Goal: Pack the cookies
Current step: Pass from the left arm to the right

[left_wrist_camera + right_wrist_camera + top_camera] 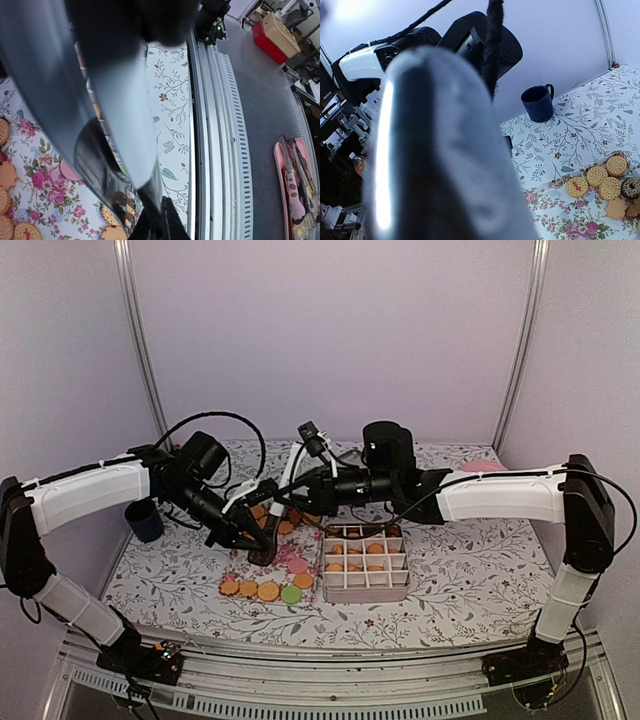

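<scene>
Floral tablecloth (470, 580) bears white divided box (366, 593) holding cookies (355, 549)

No readable text, labels or numbers anywhere.

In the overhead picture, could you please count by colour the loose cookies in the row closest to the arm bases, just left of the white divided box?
Orange cookies: 4
Green cookie: 1
Total: 5
</scene>
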